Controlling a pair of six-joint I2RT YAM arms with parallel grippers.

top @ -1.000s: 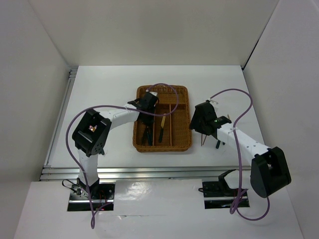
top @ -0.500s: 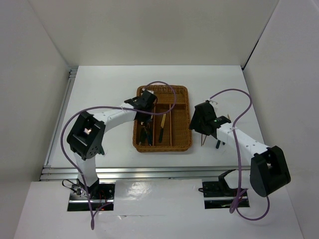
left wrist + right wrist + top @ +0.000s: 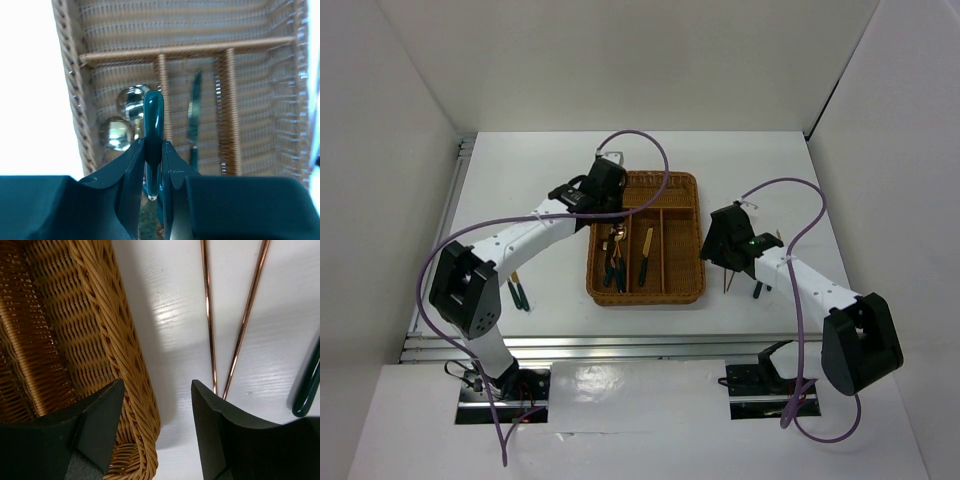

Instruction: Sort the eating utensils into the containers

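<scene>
My left gripper [image 3: 153,150] is shut on the dark green handle [image 3: 153,117] of one utensil, whose head is hidden. It hangs over the far-left corner of the brown wicker tray [image 3: 692,182]; from above this gripper [image 3: 605,188] sits there. Two gold spoons [image 3: 131,99] lie in the tray's left slot [image 3: 616,250] and a knife [image 3: 193,117] lies in the middle slot [image 3: 646,255]. My right gripper [image 3: 157,405] stands open, straddling the tray's right wall [image 3: 131,365]. Two thin chopsticks [image 3: 209,315] lie on the table just beyond it.
Two dark-handled utensils [image 3: 517,292] lie on the table left of the tray. Another dark green handle [image 3: 307,387] lies right of the chopsticks, near my right arm [image 3: 757,290]. Purple cables [image 3: 800,235] loop over both arms. White walls close in the table.
My left arm has swung from over the tray's left slot to its far-left corner, uncovering the spoons and the two utensils left of the tray. The right arm has not moved.
</scene>
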